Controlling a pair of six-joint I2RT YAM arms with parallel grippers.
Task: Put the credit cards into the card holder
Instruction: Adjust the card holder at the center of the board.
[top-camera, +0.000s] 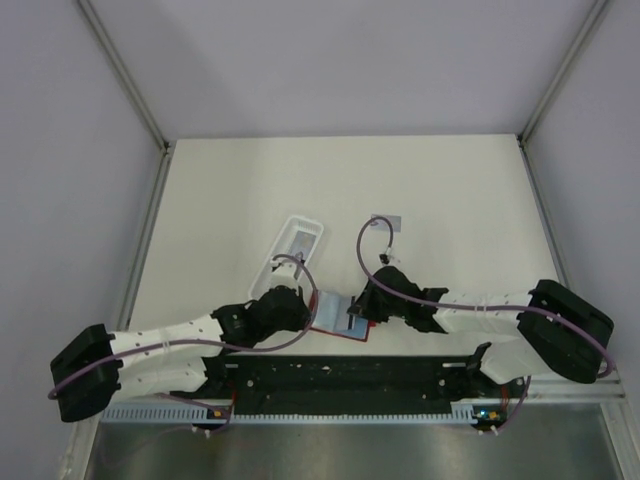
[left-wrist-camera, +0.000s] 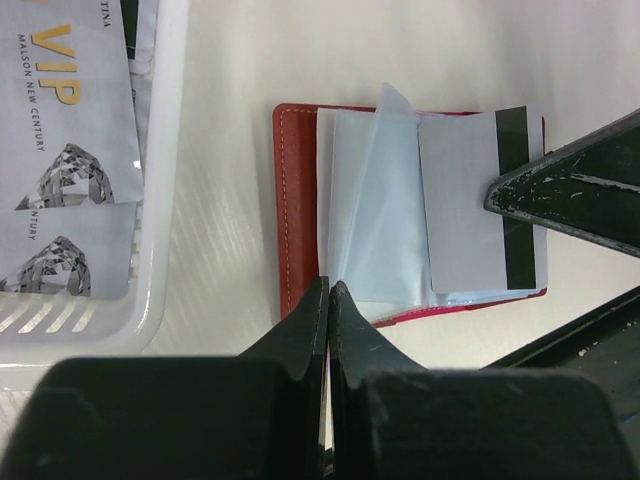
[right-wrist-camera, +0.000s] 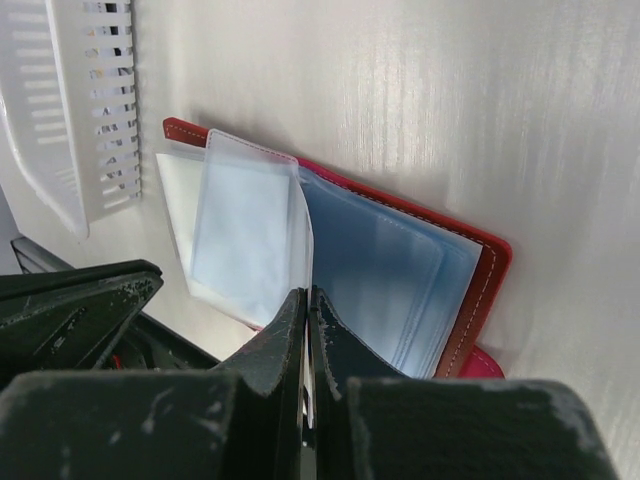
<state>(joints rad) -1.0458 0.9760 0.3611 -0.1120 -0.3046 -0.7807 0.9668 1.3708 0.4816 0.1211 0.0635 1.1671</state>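
**Both grippers shut over the open card holder, one card in the right**

Top external: The red card holder (top-camera: 330, 329) lies open on the white table (top-camera: 450, 200), near its near edge and about mid-width. The left gripper (top-camera: 303, 306) is at its left side and the right gripper (top-camera: 362, 312) at its right, the two close together over it. A white tray (top-camera: 283, 245) sits just beyond the left gripper, running away to the far side. A lone card (top-camera: 385, 220), grey, lies flat on the table to the right of the tray's far end, apart from it.

Left wrist: The left gripper's jaws are pressed together with no gap. Their tips sit right at the edge of the card holder's clear sleeves (left-wrist-camera: 375, 210). Whether a sleeve is caught between them cannot be told. One sleeve stands lifted off the rest. A held card (left-wrist-camera: 465, 210), pale grey with a dark stripe along one end, lies over the sleeves, and the right gripper's finger meets it at the striped end. Several tray cards (left-wrist-camera: 70, 130), grey with a triangular gem mark and gold "VIP" lettering, overlap inside the tray.

Right wrist: The right gripper's jaws are narrow, closed on a thin pale edge that runs between them, the held card seen edge-on. Beyond the tips the card holder lies open, its red border showing around the bluish sleeves. The left gripper's dark finger is at the lower left, and the tray is at the upper left.
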